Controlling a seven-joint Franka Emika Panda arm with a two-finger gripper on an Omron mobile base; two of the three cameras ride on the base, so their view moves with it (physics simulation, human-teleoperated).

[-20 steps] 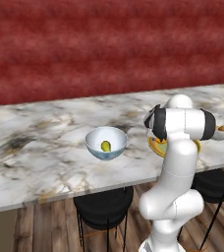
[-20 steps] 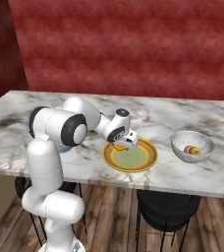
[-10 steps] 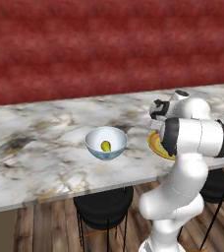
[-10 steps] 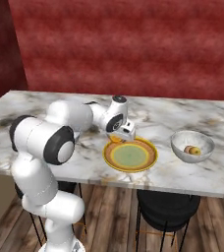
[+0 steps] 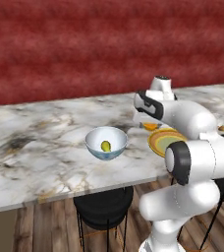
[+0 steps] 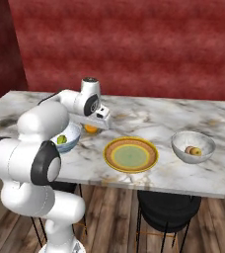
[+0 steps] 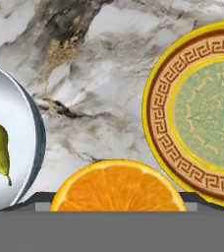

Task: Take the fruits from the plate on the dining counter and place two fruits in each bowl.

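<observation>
The orange fruit (image 6: 91, 128) is held in the claw (image 6: 97, 122), which grips it above the bench (image 6: 149, 116), between the blue-and-white bowl (image 6: 67, 138) and the plate (image 6: 131, 154). In the hand view the cut orange face (image 7: 118, 187) sits low between the bowl's rim (image 7: 35, 142) and the plate's patterned edge (image 7: 158, 108). A second ago the claw hung at the plate's far rim with the fruit; since then the arm has swung it off the plate toward the blue bowl. The plate now lies bare. The yellow-green fruit (image 5: 105, 145) rests in the blue bowl (image 5: 106, 142), as before. Two fruits (image 6: 192, 150) lie in the speckled bowl (image 6: 193, 147), well apart to the right.
</observation>
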